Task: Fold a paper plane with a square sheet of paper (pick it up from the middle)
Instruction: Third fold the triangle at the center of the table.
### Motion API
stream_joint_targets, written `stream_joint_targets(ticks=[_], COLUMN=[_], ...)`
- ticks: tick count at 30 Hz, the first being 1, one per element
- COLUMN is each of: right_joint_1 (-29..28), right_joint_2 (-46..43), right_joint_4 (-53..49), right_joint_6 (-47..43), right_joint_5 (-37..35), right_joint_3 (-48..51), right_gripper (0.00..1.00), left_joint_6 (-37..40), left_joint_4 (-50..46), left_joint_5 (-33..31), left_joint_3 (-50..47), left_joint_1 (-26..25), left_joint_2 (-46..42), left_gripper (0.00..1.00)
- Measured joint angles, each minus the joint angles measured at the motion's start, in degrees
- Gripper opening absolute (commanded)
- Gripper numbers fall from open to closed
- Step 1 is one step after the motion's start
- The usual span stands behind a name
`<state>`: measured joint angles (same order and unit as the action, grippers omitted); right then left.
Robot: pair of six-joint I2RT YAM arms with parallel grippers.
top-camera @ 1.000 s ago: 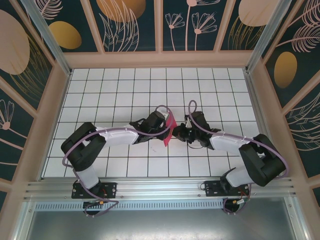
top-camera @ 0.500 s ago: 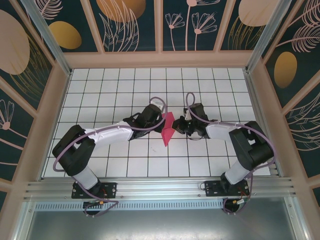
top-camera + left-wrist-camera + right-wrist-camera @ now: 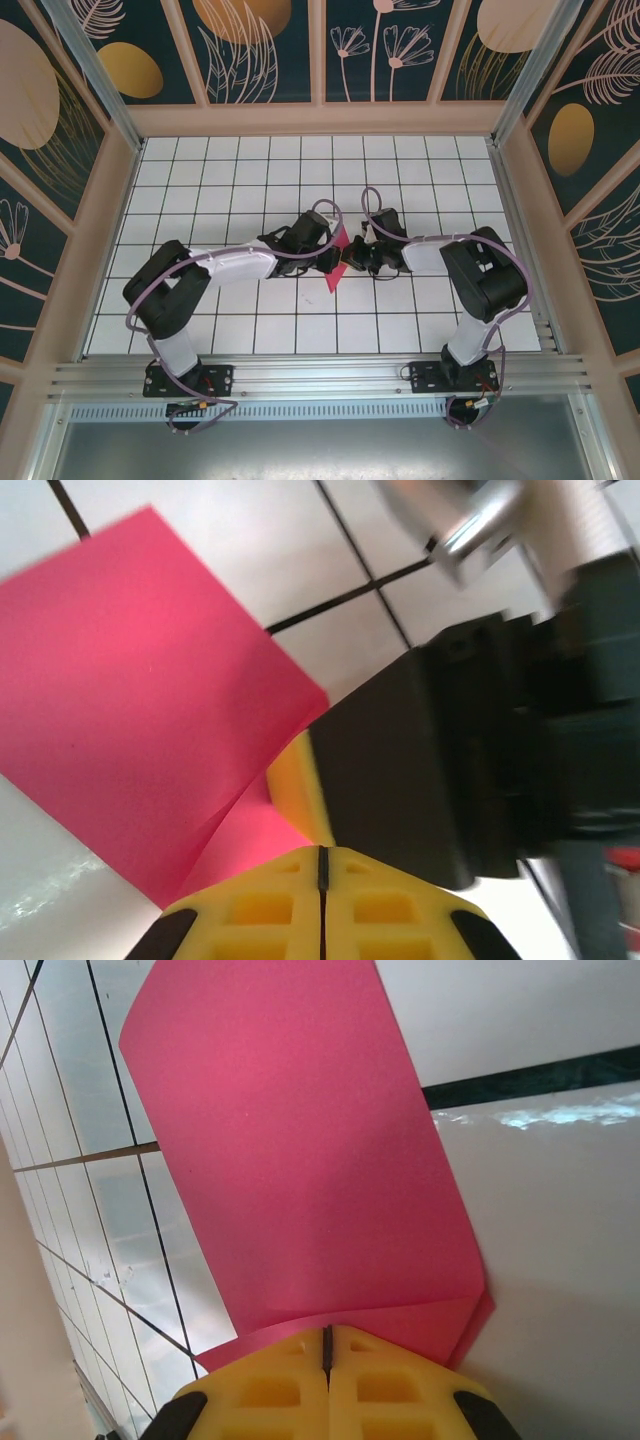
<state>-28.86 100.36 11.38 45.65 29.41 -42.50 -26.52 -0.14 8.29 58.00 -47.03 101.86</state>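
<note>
One creased magenta-pink sheet of paper midway across the counter; one grip on it, the right jaws; left jaws empty, both clamped shut.

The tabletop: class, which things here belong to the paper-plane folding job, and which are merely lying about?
Belongs to the job:
pink sheet of paper
right gripper, shut on it
left gripper, shut

Just there:
white tiled table
floral wall panels
aluminium rail
</note>
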Motion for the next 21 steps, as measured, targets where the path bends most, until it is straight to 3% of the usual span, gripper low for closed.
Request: stream_joint_targets(ticks=[21], right_joint_1=[0.00], right_joint_2=[-0.72], right_joint_4=[-1.22], right_joint_6=[-0.83], right_joint_5=[0.00], right_joint_3=[-0.98], right_gripper=[0.08], left_joint_6=[-0.57], left_joint_4=[-0.28], left_joint_5=[-7.08], left_joint_3=[0.61], left_joint_1=[0.00], left_joint_2=[6.21], left_gripper=[0.02])
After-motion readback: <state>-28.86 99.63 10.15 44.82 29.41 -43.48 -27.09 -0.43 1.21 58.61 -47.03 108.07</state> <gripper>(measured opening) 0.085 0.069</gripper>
